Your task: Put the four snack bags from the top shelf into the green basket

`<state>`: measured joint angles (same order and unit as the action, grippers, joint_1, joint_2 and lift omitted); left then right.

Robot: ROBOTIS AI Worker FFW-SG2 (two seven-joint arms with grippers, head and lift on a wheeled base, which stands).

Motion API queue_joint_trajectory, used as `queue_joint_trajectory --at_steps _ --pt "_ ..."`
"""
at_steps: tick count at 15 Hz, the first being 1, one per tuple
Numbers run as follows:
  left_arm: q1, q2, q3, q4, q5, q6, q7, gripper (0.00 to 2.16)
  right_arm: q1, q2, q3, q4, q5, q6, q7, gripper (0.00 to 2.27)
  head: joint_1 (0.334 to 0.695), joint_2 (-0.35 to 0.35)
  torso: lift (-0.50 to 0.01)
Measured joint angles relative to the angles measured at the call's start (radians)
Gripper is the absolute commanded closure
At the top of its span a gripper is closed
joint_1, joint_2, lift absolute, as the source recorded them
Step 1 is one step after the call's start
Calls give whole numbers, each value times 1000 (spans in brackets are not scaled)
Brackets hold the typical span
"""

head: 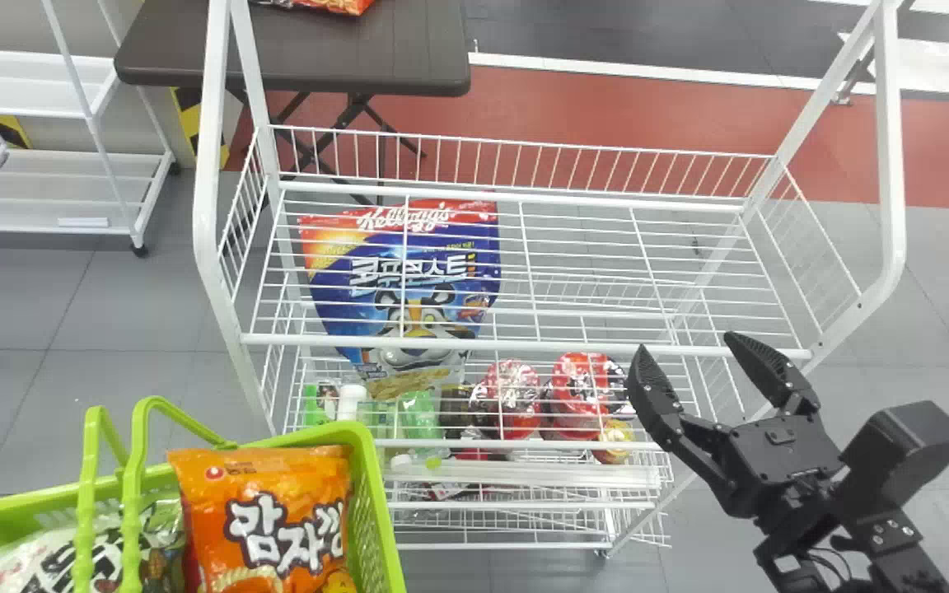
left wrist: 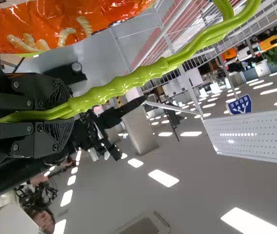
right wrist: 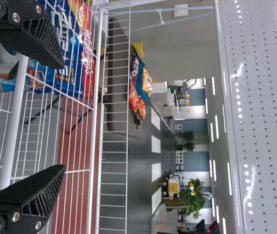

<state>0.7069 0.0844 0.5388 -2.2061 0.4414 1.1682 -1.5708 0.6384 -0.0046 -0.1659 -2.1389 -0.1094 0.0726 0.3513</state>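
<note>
Dark table point(head: 293, 53) at back, bright packets point(right wrist: 136, 101) on it; white wheeled cart point(head: 71, 191) at left; leafy plant point(right wrist: 192, 199) farther off

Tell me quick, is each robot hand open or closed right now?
Left gripper: closed on the bright green plastic basket handle.
Right gripper: open and empty, by the white wire top shelf.

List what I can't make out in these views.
Floor of the green basket, head view: under the orange bag and pale bag.
Pale bag's near end, head view: cut by the bottom edge.
Rest of the red packet, head view: top edge cuts it.
Gripped part of the handle, left wrist view: inside the left hand.
</note>
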Motion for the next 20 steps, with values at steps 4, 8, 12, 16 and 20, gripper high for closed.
queue_joint_trajectory --at_steps 4,8,12,16,20 --pt "0 -9 4 -10 -1 0 0 2148 3 0 3 -11 2 13 0 83 695 -102 0" --pt "-1 -10 12 -17 0 1 0 2148 7 0 6 -20 0 19 0 83 695 -94 0" --pt "2 -14 26 -11 11 3 0 2148 7 0 2 -20 -2 19 1 87 695 -88 0" --pt "-1 -13 29 0 12 3 0 2148 9 0 -3 -12 -4 18 3 90 695 -89 0" --pt "-12 -7 30 21 12 16 0 2148 22 0 -12 -13 -6 16 3 90 695 -93 0"
